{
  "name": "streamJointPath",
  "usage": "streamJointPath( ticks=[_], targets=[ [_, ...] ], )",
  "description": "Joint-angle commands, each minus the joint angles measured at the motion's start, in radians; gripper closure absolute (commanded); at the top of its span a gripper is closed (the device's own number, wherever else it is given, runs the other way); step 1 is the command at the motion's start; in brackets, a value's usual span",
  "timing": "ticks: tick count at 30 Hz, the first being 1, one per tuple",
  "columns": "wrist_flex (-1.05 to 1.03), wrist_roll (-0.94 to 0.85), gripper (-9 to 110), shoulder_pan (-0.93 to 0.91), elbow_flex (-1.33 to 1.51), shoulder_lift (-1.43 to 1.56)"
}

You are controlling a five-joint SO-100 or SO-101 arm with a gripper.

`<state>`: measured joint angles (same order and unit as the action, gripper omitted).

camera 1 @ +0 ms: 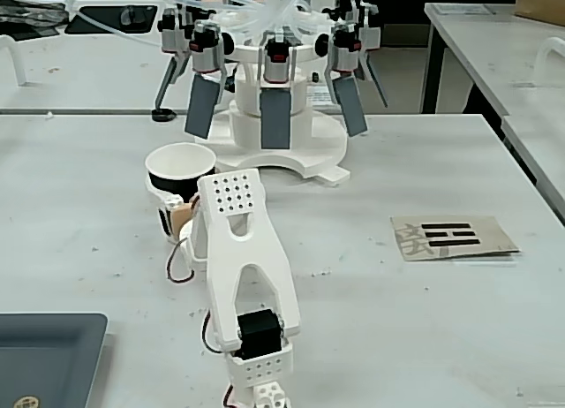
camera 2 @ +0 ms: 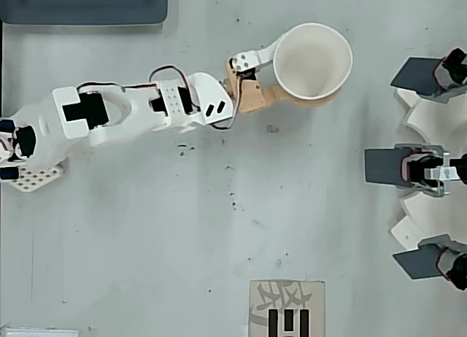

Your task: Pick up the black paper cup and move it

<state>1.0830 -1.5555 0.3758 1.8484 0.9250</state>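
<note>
The black paper cup (camera 1: pixel 169 180) stands upright on the table, left of the middle in the fixed view; the overhead view shows its white inside (camera 2: pixel 312 62). My gripper (camera 2: pixel 309 68) is shut on the cup. Its white finger (camera 2: pixel 264 52) presses the cup's wall on one side and the tan finger (camera 2: pixel 263 96) lies along the other. In the fixed view the white arm (camera 1: pixel 234 240) covers the cup's lower right, and the gripper (camera 1: pixel 179 200) shows just below the rim.
A white round base with grey paddles (camera 1: pixel 275 117) stands just behind the cup and sits at the right edge of the overhead view (camera 2: pixel 423 165). A dark grey tray (camera 1: pixel 44 351) lies at the front left. A card with black marks (camera 1: pixel 455 236) lies to the right.
</note>
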Motion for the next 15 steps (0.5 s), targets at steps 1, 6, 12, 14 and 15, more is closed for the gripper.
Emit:
streamJointPath(
  ticks=[1, 6, 12, 14, 15],
  targets=[
    [0.012, -0.031, 91, 0.003, 0.0, 0.078],
    [0.028, -0.071, 92, -0.017, 0.095, 0.163],
    [0.061, -0.084, 92, -0.052, 0.23, 0.278],
    [0.063, -0.087, 92, -0.063, 0.276, 0.321],
    [0.064, -0.092, 92, -0.069, 0.296, 0.341]
  ],
)
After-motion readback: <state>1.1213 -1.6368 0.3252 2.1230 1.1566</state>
